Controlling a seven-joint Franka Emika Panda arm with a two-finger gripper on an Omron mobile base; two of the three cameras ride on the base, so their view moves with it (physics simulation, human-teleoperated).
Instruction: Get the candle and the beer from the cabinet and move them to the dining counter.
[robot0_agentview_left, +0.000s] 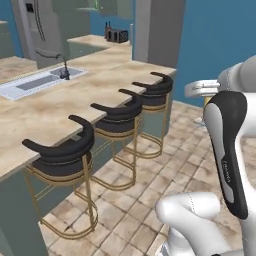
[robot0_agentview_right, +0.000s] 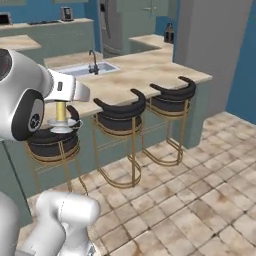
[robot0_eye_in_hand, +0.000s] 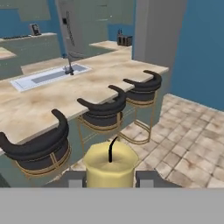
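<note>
Candle (robot0_eye_in_hand: 109, 165), pale yellow with a black wick, sits between my gripper's (robot0_eye_in_hand: 109, 178) two dark finger tips, which press against its sides, clamped on it. In the right base view I see the candle (robot0_agentview_right: 61, 113) in its round dish holder, carried in the air, just off the dining counter (robot0_agentview_right: 150, 70), above the nearest black-backed stool (robot0_agentview_right: 50, 141). The counter carries an inset sink (robot0_agentview_left: 35, 82) and black faucet (robot0_agentview_left: 62, 67).

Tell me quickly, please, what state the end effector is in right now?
End effector: closed on the candle, held in the air in front of the dining counter.
</note>
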